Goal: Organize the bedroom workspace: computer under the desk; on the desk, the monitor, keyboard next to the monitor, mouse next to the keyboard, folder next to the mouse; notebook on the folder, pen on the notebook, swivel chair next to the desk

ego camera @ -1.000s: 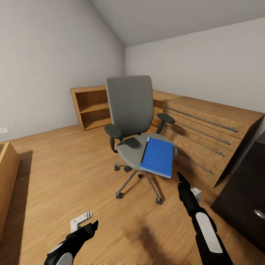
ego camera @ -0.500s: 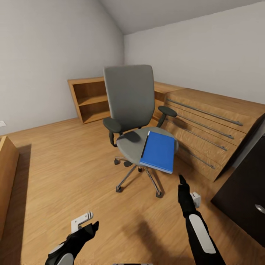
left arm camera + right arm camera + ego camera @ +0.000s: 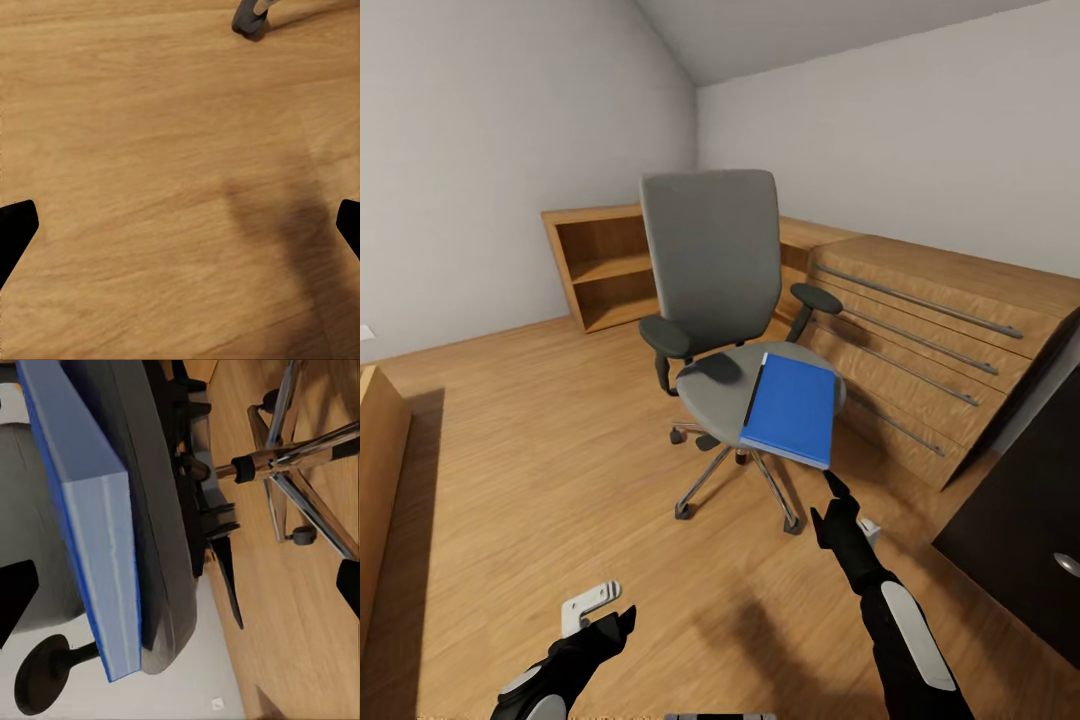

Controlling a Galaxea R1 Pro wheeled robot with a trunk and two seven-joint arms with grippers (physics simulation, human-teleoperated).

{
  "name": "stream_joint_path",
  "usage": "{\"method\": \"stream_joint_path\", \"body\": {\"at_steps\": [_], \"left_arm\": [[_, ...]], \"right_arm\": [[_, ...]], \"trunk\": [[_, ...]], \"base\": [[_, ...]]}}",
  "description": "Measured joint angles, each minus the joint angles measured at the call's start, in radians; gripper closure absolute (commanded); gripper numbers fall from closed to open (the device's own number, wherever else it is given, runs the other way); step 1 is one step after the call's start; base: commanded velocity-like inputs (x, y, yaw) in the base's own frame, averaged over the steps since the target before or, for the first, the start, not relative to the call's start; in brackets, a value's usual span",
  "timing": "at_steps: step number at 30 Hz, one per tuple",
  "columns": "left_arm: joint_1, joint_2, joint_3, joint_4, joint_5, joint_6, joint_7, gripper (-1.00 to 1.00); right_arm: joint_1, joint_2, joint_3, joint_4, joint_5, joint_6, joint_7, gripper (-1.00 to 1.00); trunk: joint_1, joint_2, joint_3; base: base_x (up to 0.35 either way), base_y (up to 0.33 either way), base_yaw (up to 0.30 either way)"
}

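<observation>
The swivel chair (image 3: 710, 260) stands mid-room on the wood floor, grey seat and back, chrome base. A bright blue folder (image 3: 792, 408) lies flat on the seat's right side, overhanging its front edge. My right gripper (image 3: 830, 497) is open, just below and in front of the folder's near edge, not touching it. The right wrist view faces the folder (image 3: 82, 510) edge-on over the seat (image 3: 154, 510), between the right gripper's (image 3: 180, 589) spread fingers. My left gripper (image 3: 615, 622) hangs low over the floor, open and holding nothing. The desk's black drawer unit (image 3: 1020, 520) is at the right edge.
A low light-wood dresser (image 3: 920, 330) runs along the right wall behind the chair, with open shelving (image 3: 600, 265) in the corner. A wooden bed frame (image 3: 375, 450) sits at the left edge. The left wrist view faces bare floor and one chair caster (image 3: 251, 19).
My right arm has swung left and forward, closer to the folder's near edge. The view has shifted slightly. The left arm has hardly moved.
</observation>
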Motion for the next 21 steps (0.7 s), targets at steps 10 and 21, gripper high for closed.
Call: {"method": "stream_joint_path", "body": {"at_steps": [10,21], "left_arm": [[0.000,0.000,0.000,0.000,0.000,0.000,0.000,-1.00],[0.000,0.000,0.000,0.003,0.000,0.000,0.000,-1.00]], "right_arm": [[0.000,-0.001,0.006,-0.005,-0.003,-0.004,0.043,-1.00],[0.001,-0.004,0.088,-0.011,0.040,-0.002,0.109,-1.00]], "trunk": [[0.002,-0.001,-0.019],[0.002,-0.001,-0.019]], "base": [[0.000,0.000,0.000],[0.000,0.000,0.000]]}}
